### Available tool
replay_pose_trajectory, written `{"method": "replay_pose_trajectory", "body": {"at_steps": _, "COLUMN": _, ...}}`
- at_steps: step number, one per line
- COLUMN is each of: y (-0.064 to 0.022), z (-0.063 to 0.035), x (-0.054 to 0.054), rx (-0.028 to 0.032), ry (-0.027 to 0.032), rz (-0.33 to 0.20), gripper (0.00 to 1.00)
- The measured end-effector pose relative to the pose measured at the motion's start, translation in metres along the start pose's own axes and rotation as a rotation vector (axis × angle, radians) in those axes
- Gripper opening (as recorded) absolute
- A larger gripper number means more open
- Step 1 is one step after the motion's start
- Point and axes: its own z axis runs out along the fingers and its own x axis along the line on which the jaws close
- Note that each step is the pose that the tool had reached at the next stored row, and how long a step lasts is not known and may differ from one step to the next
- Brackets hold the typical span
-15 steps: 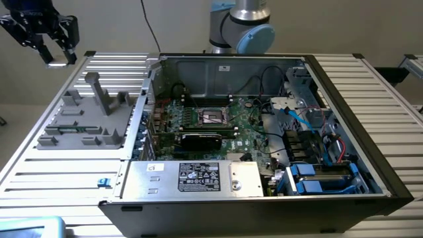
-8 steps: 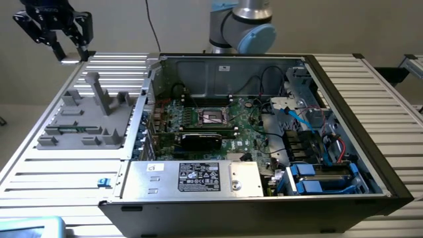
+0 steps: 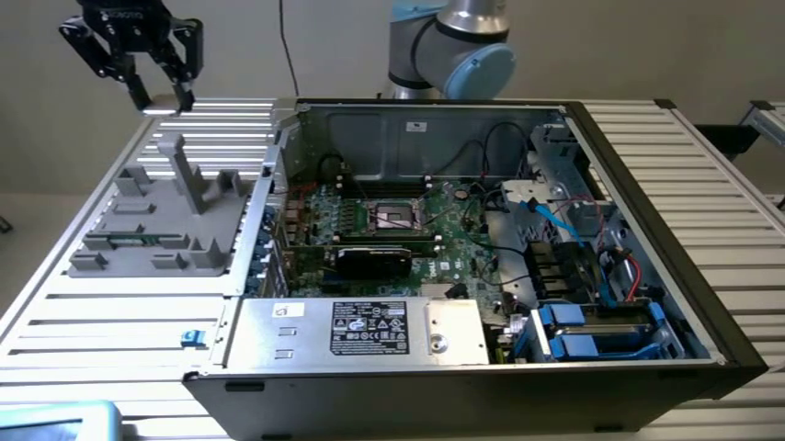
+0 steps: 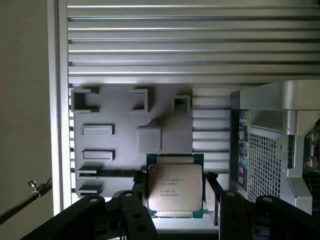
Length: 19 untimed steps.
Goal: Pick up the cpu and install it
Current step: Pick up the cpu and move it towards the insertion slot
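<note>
Black fingers (image 4: 211, 182) of the gripper (image 4: 175, 196) are clamped on two opposite edges of the cpu (image 4: 175, 190), so its silver lid lies flat toward the wrist camera (an edge grip probably spares the contact side and holds the chip square for seating). Chip and gripper hang clear above the grey holder tray (image 4: 115, 150), near one of its ends. In the exterior view the gripper (image 3: 162, 96) sits high over that tray (image 3: 160, 230). The open computer case (image 3: 650, 184) stands just beside the tray, and its dark socket (image 3: 399, 216) is well apart from it.

Print on cpu (image 4: 174, 187) illegible
</note>
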Motion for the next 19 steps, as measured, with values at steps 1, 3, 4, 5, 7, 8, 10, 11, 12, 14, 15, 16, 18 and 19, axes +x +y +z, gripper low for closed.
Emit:
{"method": "replay_pose_trajectory", "body": {"at_steps": 1, "y": 0.0001, "z": -0.0003, "x": -0.005, "rx": 0.0, "ry": 0.0, "rz": 0.0, "gripper": 0.55}}
{"method": "replay_pose_trajectory", "body": {"at_steps": 3, "y": 0.0002, "z": -0.001, "x": -0.014, "rx": 0.0, "ry": 0.0, "rz": 0.0, "gripper": 0.55}}
{"method": "replay_pose_trajectory", "body": {"at_steps": 4, "y": 0.0003, "z": -0.0014, "x": -0.018, "rx": 0.0001, "ry": 0.0001, "rz": 0.0, "gripper": 0.55}}
{"method": "replay_pose_trajectory", "body": {"at_steps": 5, "y": 0.0004, "z": -0.0017, "x": -0.023, "rx": 0.0001, "ry": 0.0002, "rz": 0.0, "gripper": 0.55}}
{"method": "replay_pose_trajectory", "body": {"at_steps": 7, "y": 0.0005, "z": -0.0023, "x": -0.032, "rx": 0.0, "ry": 0.0002, "rz": 0.0, "gripper": 0.55}}
{"method": "replay_pose_trajectory", "body": {"at_steps": 8, "y": 0.0005, "z": -0.0026, "x": -0.037, "rx": 0.0, "ry": 0.0004, "rz": 0.0, "gripper": 0.55}}
{"method": "replay_pose_trajectory", "body": {"at_steps": 10, "y": 0.0007, "z": -0.0032, "x": -0.045, "rx": 0.0, "ry": 0.0006, "rz": 0.0, "gripper": 0.55}}
{"method": "replay_pose_trajectory", "body": {"at_steps": 11, "y": 0.0007, "z": -0.0035, "x": -0.05, "rx": 0.0, "ry": 0.0007, "rz": 0.0, "gripper": 0.55}}
{"method": "replay_pose_trajectory", "body": {"at_steps": 12, "y": 0.0008, "z": -0.0038, "x": -0.054, "rx": 0.0, "ry": 0.0008, "rz": 0.0, "gripper": 0.55}}
{"method": "replay_pose_trajectory", "body": {"at_steps": 14, "y": 0.0009, "z": -0.0043, "x": -0.064, "rx": 0.0, "ry": 0.0008, "rz": 0.0, "gripper": 0.55}}
{"method": "replay_pose_trajectory", "body": {"at_steps": 15, "y": 0.001, "z": -0.0044, "x": -0.068, "rx": 0.0, "ry": 0.0009, "rz": 0.0, "gripper": 0.55}}
{"method": "replay_pose_trajectory", "body": {"at_steps": 16, "y": 0.0011, "z": -0.0047, "x": -0.073, "rx": 0.0, "ry": 0.001, "rz": 0.0, "gripper": 0.55}}
{"method": "replay_pose_trajectory", "body": {"at_steps": 18, "y": 0.0012, "z": -0.0049, "x": -0.082, "rx": 0.0, "ry": 0.0012, "rz": 0.0, "gripper": 0.55}}
{"method": "replay_pose_trajectory", "body": {"at_steps": 19, "y": 0.0012, "z": -0.005, "x": -0.086, "rx": 0.0001, "ry": 0.0012, "rz": 0.0, "gripper": 0.55}}
